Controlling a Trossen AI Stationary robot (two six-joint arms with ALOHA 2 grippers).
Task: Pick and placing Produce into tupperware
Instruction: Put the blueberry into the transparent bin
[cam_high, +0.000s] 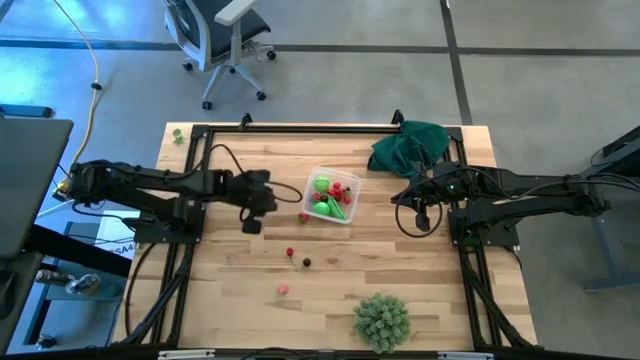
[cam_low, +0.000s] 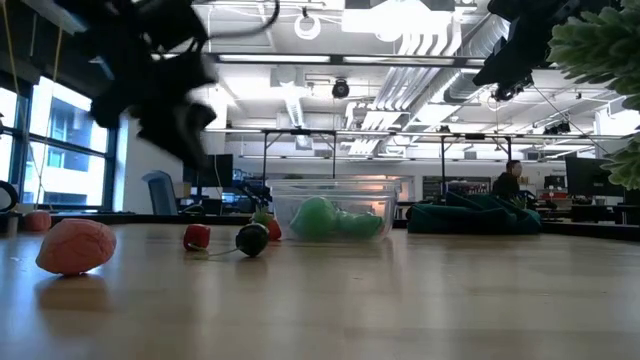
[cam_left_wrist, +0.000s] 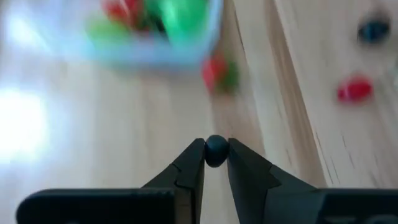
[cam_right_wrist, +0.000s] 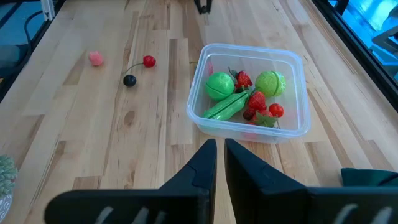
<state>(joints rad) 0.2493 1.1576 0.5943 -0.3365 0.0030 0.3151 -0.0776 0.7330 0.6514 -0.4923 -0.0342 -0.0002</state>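
High view: the left gripper (cam_high: 252, 226) reaches toward the tupperware (cam_high: 348, 213) at mid-table, the right gripper (cam_high: 422, 218) beyond it.
Left wrist view: its fingertips pinch a dark berry (cam_left_wrist: 216, 150).
Right wrist view: the right gripper's fingers (cam_right_wrist: 204, 163) nearly meet, empty, facing green and red produce (cam_right_wrist: 219, 85) in the container.

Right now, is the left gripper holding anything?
Yes: the left gripper is shut on a small dark round berry, pinched between its fingertips above the wooden table.

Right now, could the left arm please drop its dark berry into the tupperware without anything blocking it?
Probably yes. The left gripper holds a dark berry just beside the tupperware, whose top is open, and the right gripper waits off to the other side.
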